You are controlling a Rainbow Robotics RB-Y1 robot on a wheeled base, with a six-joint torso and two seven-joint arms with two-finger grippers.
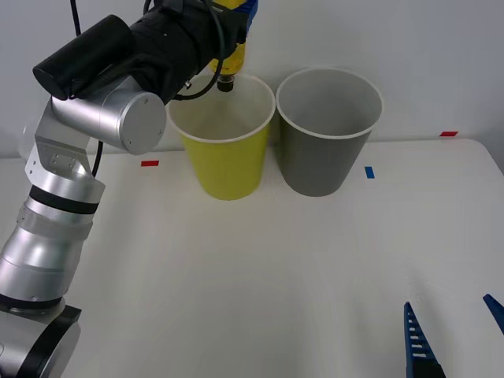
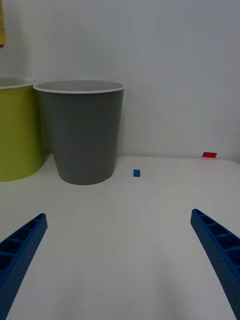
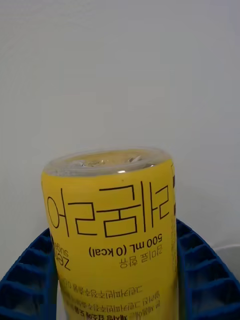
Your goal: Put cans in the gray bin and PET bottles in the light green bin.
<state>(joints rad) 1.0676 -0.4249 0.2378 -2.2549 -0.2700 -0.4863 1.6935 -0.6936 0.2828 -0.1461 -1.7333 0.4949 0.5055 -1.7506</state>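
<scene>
While the left gripper hangs above the green bin, its blue fingers clamp the yellow bottle, cap pointing down over the bin's mouth. Right of the green bin, just beside it, stands the gray bin. Farther right and nearer the robot, the right gripper waits above the table, fingers spread wide.

We note a white table bearing two red tape marks and a blue tape mark, before a pale wall.
</scene>
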